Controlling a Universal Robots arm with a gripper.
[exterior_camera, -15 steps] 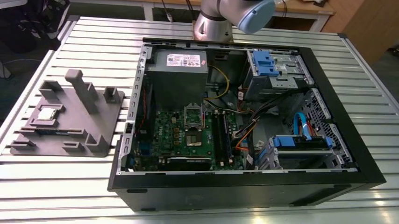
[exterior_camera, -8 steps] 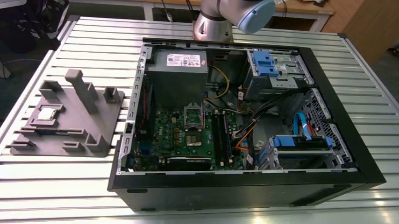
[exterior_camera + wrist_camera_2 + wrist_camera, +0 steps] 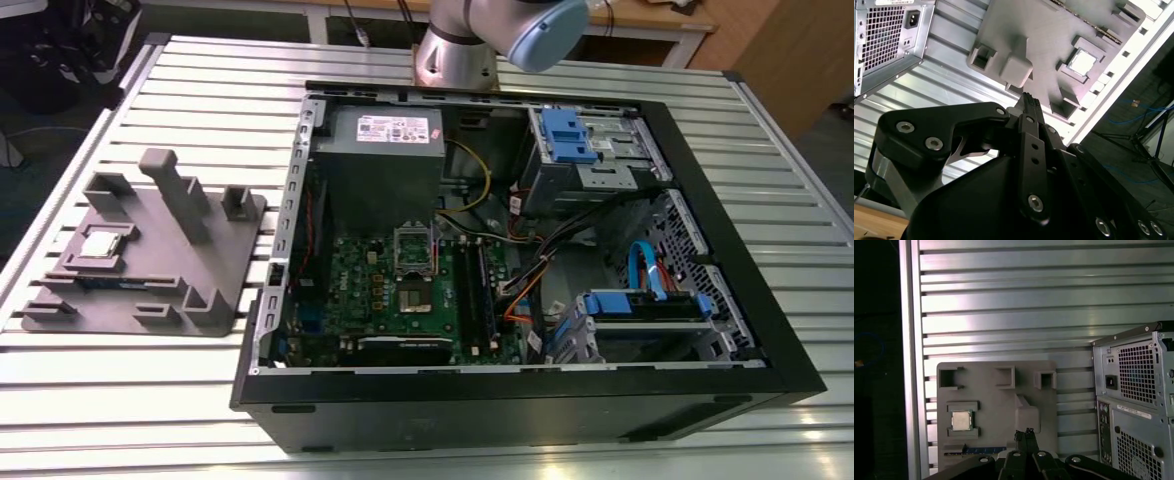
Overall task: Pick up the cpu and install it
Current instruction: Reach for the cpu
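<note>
Far from the cpu [image 3: 961,420], jaws together

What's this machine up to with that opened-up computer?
A robot arm is meant to fit a cpu into the open computer case. Nothing has been picked up yet. The chip lies in its pocket on the grey holder, which sits beside the case on the exterior view's left. The gripper is shut and empty.

A cpu [image 3: 104,243] sits on a tray [image 3: 160,300] on the table [image 3: 200,90]. The computer case [image 3: 534,405] lies beside the tray (on the exterior view's right).
</note>
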